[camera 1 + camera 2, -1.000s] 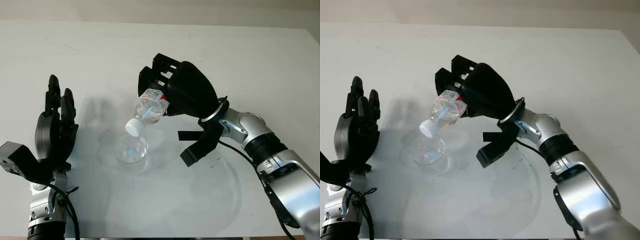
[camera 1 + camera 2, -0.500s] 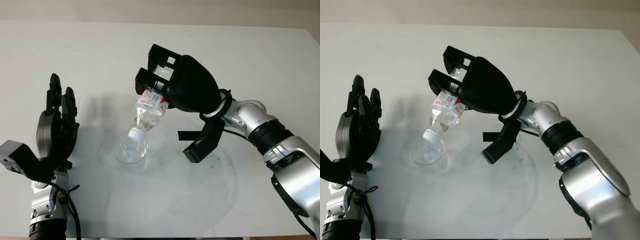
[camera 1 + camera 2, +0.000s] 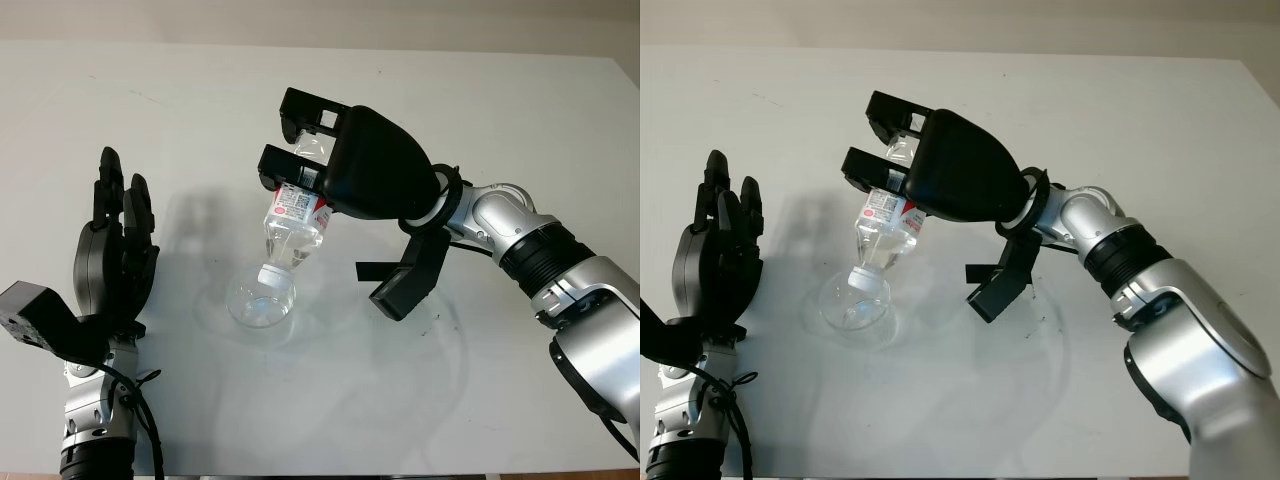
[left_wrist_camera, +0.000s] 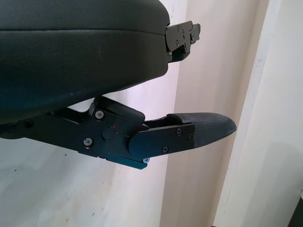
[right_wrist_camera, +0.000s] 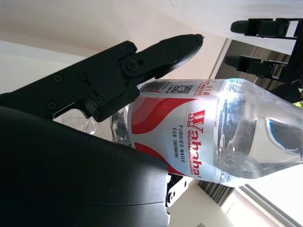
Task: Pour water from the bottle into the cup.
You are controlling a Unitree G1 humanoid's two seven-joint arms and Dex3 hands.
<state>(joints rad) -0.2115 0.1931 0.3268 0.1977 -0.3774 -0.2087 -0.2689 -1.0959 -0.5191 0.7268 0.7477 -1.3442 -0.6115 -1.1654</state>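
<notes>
At the centre of the head views, the right hand (image 3: 335,170) is gripping the bottle (image 3: 292,215) tipped neck-down, its white cap sitting over the clear cup (image 3: 260,298) on the white tabletop (image 3: 500,100). The right wrist view is revealing the bottle's red-and-white label. At lower left, the left hand (image 3: 110,260) is hovering open, holding nothing.

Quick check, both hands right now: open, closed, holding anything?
Left robot hand: open, holding nothing, at the table's left side.
Right robot hand: closed on the bottle, tipped neck-down over the cup.
</notes>
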